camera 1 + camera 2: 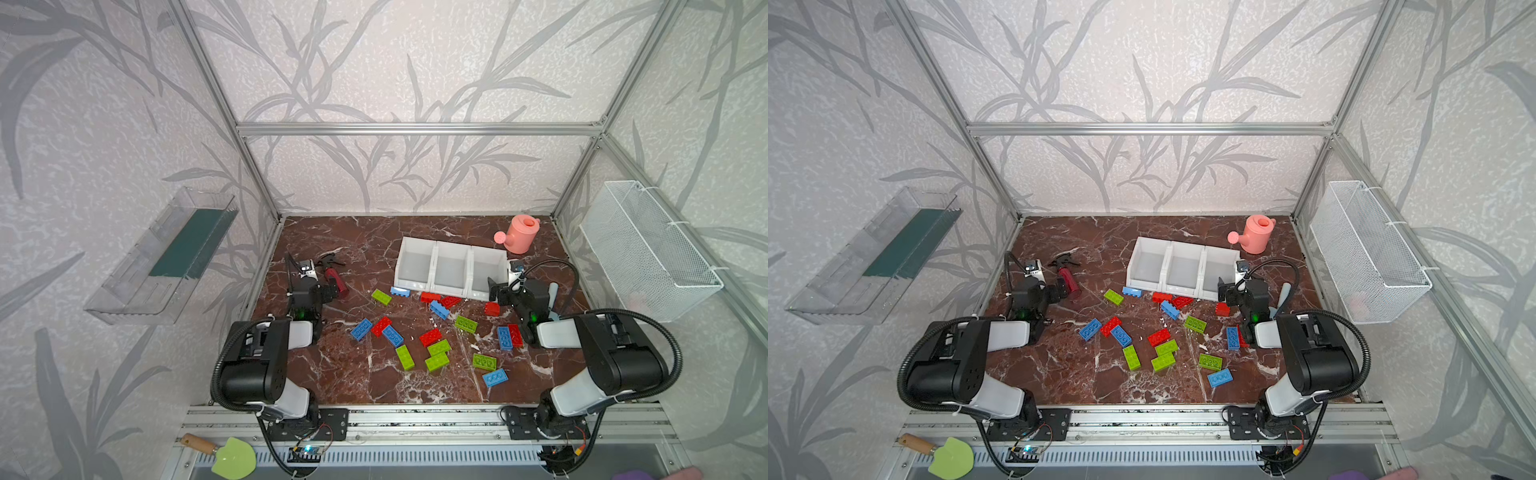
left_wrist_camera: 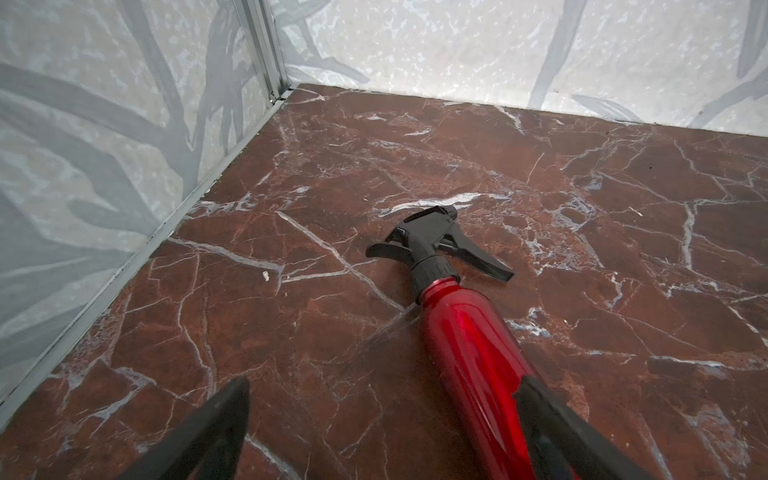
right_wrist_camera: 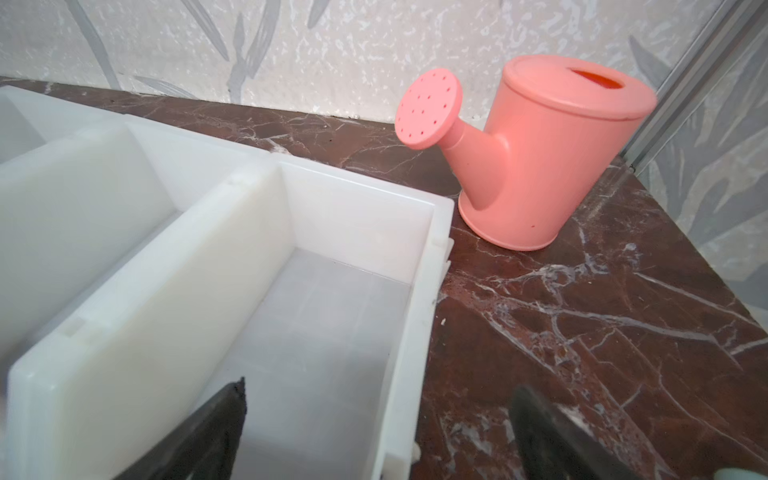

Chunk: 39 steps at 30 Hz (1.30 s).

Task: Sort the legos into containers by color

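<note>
clutter first: red spray bottle (image 1: 334,279) w/ black trigger head lies on its side on the marble surface (image 1: 332,374), far L, right at the L tool (image 2: 383,380); wrist view shows that tool's fingers (image 2: 561,436) spread wide, nothing pinched; bottle body runs under one of them, contact can't tell; pink watering can (image 1: 519,235) upright just behind the R-most bin, near rear R corner; pale blue-grey handle-like item (image 1: 554,293) beside R arm, mostly hidden; white mesh basket (image 1: 648,245) on R wall, clear tray (image 1: 162,257) on L wall, green trowel (image 1: 232,457) w/ wood handle on the front rail, all off the surface

counts: legos (image 1: 430,337) 18 in a top view; 6 red, 6 blue, 6 lime green; all loose on the surface between the arms, in front of the containers (image 1: 433,266); 1 blue + 2 red close to the front lips; 1 red just beside R tool (image 3: 381,385); blue+red pair side by side next to R forearm

containers: 3 joined white bins in a row, low sloped fronts toward the arms; only bare white floors showing in all 3; R tool spread wide too, holding nothing, straddling the outer wall of the R-most bin; one finger over the bin floor, other over the surface
</note>
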Each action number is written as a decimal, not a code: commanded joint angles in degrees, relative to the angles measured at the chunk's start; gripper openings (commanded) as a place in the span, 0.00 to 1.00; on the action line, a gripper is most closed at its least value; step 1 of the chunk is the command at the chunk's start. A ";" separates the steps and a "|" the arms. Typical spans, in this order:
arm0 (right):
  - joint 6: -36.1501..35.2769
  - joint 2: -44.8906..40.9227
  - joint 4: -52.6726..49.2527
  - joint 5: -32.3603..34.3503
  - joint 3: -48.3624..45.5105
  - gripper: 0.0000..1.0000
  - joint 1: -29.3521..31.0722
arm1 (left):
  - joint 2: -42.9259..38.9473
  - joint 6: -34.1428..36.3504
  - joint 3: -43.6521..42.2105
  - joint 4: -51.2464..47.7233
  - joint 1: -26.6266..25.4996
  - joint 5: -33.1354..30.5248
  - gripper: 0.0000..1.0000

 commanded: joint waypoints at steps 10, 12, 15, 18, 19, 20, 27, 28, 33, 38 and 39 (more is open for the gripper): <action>-0.56 -0.27 0.69 -0.27 0.30 0.99 0.00 | -0.38 0.72 0.53 0.21 0.06 0.00 0.99; -0.57 -0.32 0.71 -0.25 0.30 0.99 -0.07 | -0.38 0.73 0.49 0.21 0.00 -0.01 0.99; -0.53 -0.34 0.69 -0.23 0.29 0.99 -0.07 | -0.36 0.71 0.49 0.24 0.02 -0.02 0.99; -0.51 -0.30 0.69 -0.25 0.32 0.99 -0.03 | -0.38 0.80 0.49 0.28 0.00 0.00 0.99; -0.58 -0.28 0.66 -0.24 0.30 0.99 -0.02 | -0.35 0.73 0.49 0.27 -0.02 0.00 0.99; -0.60 -0.27 0.68 -0.27 0.30 0.99 -0.02 | -0.40 0.70 0.53 0.17 0.06 -0.01 0.99; -0.52 -0.31 0.65 -0.31 0.30 0.99 -0.02 | -0.35 0.71 0.48 0.24 0.06 -0.01 0.99; -0.46 -0.28 0.65 -0.30 0.29 0.99 0.00 | -0.39 0.73 0.49 0.21 0.02 0.04 0.99; -0.43 -0.28 0.60 -0.36 0.35 0.99 -0.05 | -0.34 0.71 0.49 0.11 0.04 0.06 0.99; -0.93 -0.57 1.40 -0.81 -0.24 0.99 0.14 | -0.41 0.63 0.57 0.02 0.11 0.26 0.99; -1.42 -1.45 1.77 -0.09 -0.72 0.99 0.79 | -0.47 0.69 0.44 0.30 0.06 0.26 0.99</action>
